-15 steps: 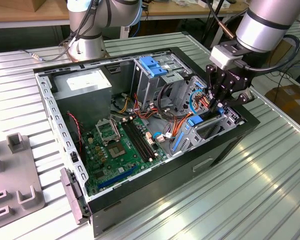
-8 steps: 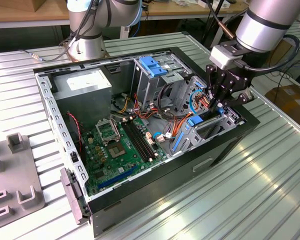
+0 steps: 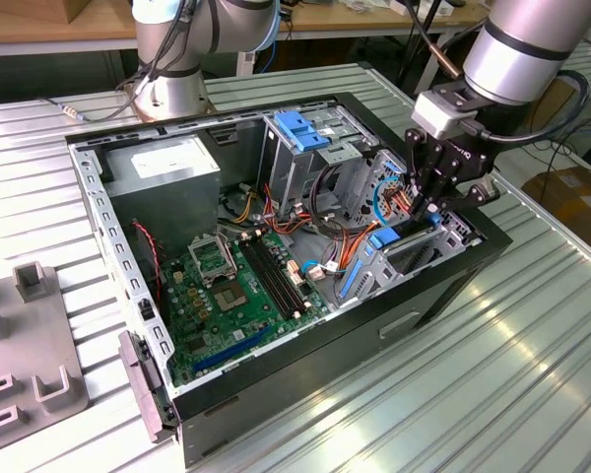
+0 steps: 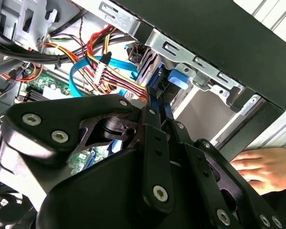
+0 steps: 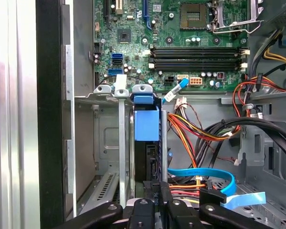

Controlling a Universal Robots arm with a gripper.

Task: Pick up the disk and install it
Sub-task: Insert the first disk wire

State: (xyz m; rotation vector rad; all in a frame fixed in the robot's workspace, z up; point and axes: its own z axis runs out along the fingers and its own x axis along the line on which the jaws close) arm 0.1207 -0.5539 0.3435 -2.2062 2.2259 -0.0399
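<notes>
The disk (image 5: 147, 125) stands on edge in a metal bay at the corner of the open computer case (image 3: 453, 286), with its blue side rail facing the first wrist camera. The same blue rail (image 4: 178, 77) appears in the second wrist view and in the exterior view (image 3: 384, 239). My gripper (image 3: 426, 212) reaches down into that bay from above. Its black fingers (image 5: 166, 193) stand close together on the disk's upper edge, so the gripper (image 5: 159, 187) looks shut on it. In the second wrist view the gripper (image 4: 158, 98) ends at the blue rail.
Bundles of red, yellow and orange wires (image 5: 190, 131) and a blue flat cable (image 5: 205, 174) run right beside the bay. The motherboard (image 3: 236, 286), grey power-supply box (image 3: 167, 168) and blue-latched drive cage (image 3: 300, 128) fill the case. A person's hand (image 4: 267, 167) rests outside the case wall.
</notes>
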